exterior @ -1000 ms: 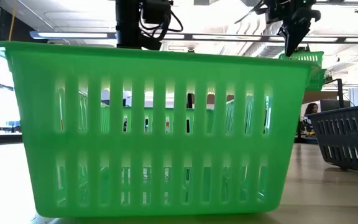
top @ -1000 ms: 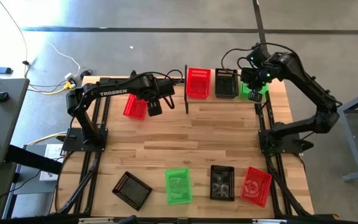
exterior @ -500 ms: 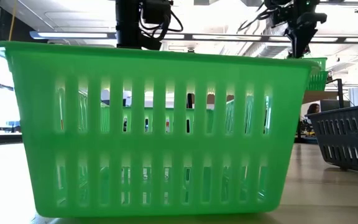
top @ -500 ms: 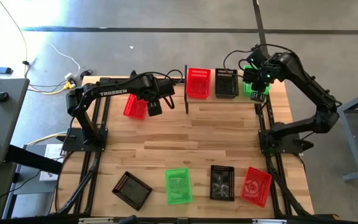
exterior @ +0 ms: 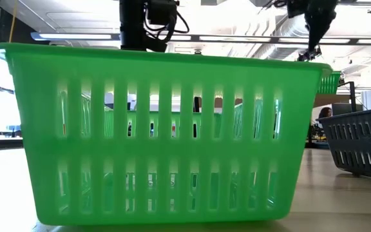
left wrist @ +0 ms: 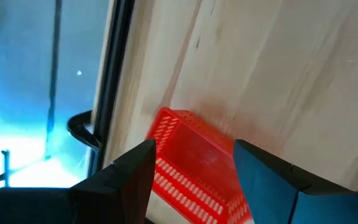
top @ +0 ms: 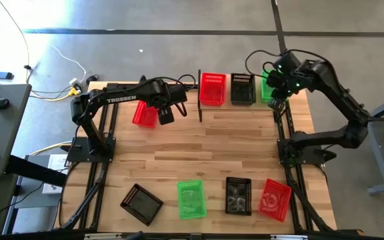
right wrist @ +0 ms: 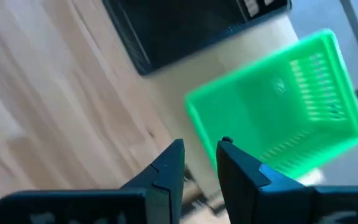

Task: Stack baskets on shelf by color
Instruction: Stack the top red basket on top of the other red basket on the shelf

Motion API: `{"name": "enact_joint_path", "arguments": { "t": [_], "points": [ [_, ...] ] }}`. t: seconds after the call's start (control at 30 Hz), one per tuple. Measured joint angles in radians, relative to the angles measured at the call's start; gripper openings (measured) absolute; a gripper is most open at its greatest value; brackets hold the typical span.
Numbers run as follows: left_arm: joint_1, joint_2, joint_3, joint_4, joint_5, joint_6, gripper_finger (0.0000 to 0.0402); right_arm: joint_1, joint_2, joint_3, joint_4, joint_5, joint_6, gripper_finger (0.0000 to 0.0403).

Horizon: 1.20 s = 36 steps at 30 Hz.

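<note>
Since the earlier frame, the right end effector has released the green perforated plastic basket and risen clear, fingers slightly apart and empty. That basket rests on the light-wood shelf, beside the black mesh basket. Left of the shelf, the left end effector hovers half open over a red mesh basket. Judged step: placement complete; next, fetch another basket from the surface.

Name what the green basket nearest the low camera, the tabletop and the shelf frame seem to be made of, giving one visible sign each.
Green basket: apparently moulded plastic, slightly glossy and translucent; light shows through its slotted walls.
Tabletop: light wood, apparently matte; joined planks with visible grain.
Shelf frame: probably thin black metal, seen only as a slim dark bar; finish cannot be told.
</note>
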<state>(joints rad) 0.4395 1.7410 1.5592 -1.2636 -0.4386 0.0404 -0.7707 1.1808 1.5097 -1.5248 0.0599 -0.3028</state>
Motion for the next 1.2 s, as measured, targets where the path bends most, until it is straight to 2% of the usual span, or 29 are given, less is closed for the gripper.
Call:
{"name": "enact_joint_path", "arguments": {
  "t": [0.1,0.23,0.47,0.63,0.8,1.2],
  "points": [
    [0.005,-0.029,0.000,-0.005,0.049,-0.009,0.0207,0.040,-0.020,0.000,0.045,-0.060,0.089,0.0079],
    [0.006,-0.078,0.000,-0.005,0.139,-0.054,0.0207,0.118,-0.029,0.000,0.084,-0.087,0.213,0.0079],
    [0.001,-0.174,-0.007,-0.020,0.167,-0.090,0.0207,0.261,-0.029,0.000,0.102,-0.088,0.397,0.0079],
    [-0.011,-0.265,-0.093,-0.020,0.180,-0.105,0.0207,0.368,-0.029,0.000,0.101,-0.084,0.528,0.0079],
    [-0.034,-0.379,-0.214,-0.020,0.228,-0.145,0.0207,0.480,-0.029,0.000,0.101,-0.027,0.661,0.0079],
    [-0.175,-0.600,-0.414,-0.018,0.252,-0.276,0.0207,0.699,-0.029,0.000,0.145,0.052,0.921,0.0079]
  ]
}}
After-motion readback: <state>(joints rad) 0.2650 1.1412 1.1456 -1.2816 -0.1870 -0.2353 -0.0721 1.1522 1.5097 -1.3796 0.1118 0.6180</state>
